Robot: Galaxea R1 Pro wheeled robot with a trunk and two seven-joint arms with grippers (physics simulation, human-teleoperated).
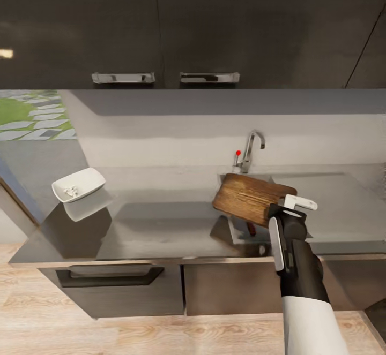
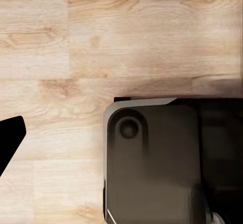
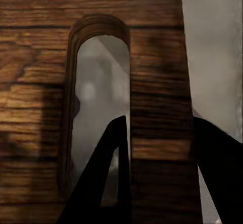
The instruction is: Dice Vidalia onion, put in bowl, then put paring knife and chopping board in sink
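Observation:
My right gripper (image 1: pixel 275 210) is shut on the chopping board (image 1: pixel 248 196), a dark brown wooden board held tilted above the sink (image 1: pixel 327 199). In the right wrist view one finger (image 3: pixel 104 173) passes through the board's oval hole (image 3: pixel 98 82) and the other lies outside its edge. Under the board, a reddish handle that looks like the paring knife (image 1: pixel 251 230) lies in the basin. The white bowl (image 1: pixel 80 183) sits at the countertop's (image 1: pixel 155 221) far left with pale onion pieces (image 1: pixel 70 189) in it. A dark fingertip of my left gripper (image 2: pixel 10 140) hangs over the floor.
The curved chrome tap (image 1: pixel 253 149) and its red-tipped lever (image 1: pixel 238 153) stand behind the basin. Dark wall cabinets (image 1: pixel 161 28) hang above. The left wrist view looks down on wooden floor (image 2: pixel 126 41) and the robot's dark base (image 2: pixel 162 163).

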